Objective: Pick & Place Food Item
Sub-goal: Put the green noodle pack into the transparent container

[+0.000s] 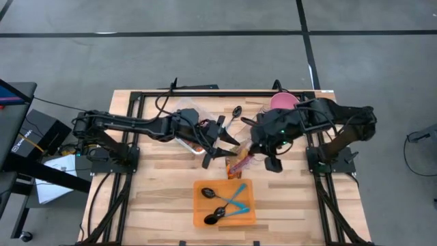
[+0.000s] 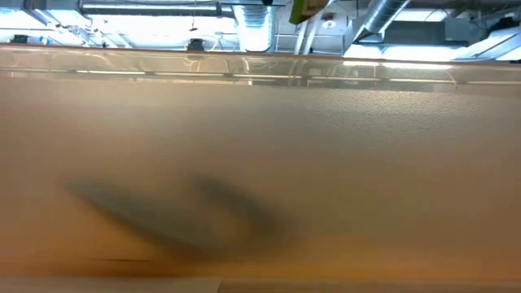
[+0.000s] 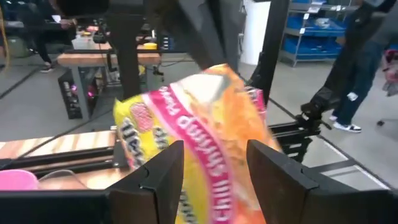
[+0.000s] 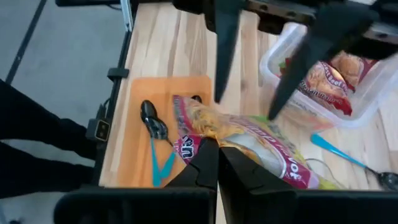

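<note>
My right hand (image 4: 217, 163) grips the orange noodle packet (image 4: 249, 146) above the table (image 1: 164, 178), while my left hand (image 3: 214, 168) stands open around it.

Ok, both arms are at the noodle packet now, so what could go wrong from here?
1. The right gripper is shut on the noodle packet by one edge only, so it may slip or sag.
2. The left gripper is open with its fingers either side of the packet; closing could crush or tug it.
3. The packet hangs over the orange tray and could drop there.
</note>
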`<action>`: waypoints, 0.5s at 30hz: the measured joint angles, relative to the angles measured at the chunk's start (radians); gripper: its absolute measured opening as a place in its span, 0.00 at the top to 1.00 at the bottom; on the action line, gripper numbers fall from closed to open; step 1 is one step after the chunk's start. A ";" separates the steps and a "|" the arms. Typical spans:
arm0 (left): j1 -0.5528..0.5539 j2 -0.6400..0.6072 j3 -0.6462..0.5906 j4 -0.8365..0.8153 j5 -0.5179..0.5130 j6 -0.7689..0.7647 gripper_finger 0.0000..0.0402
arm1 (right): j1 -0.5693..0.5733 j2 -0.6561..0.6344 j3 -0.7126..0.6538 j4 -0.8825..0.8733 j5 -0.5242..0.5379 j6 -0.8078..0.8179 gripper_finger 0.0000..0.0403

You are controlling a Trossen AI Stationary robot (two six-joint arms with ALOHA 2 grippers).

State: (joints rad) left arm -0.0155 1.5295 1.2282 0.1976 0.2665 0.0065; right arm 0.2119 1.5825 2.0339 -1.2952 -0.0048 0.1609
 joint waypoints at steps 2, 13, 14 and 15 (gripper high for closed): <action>0.000 0.000 0.000 -0.008 -0.003 0.016 0.57 | 0.001 0.036 0.056 -0.027 -0.002 -0.005 1.00; -0.032 0.000 0.000 -0.058 -0.004 0.041 0.58 | -0.005 0.144 0.246 -0.065 0.004 -0.003 1.00; -0.034 0.000 0.000 -0.057 -0.004 0.042 0.59 | -0.005 0.148 0.248 -0.063 0.004 0.003 1.00; -0.035 0.000 0.000 -0.058 -0.004 0.042 0.59 | -0.006 0.151 0.249 -0.061 0.005 0.006 1.00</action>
State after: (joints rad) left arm -0.0509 1.5291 1.2282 0.1397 0.2623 0.0483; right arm 0.2062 1.7335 2.2826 -1.3561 0.0001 0.1669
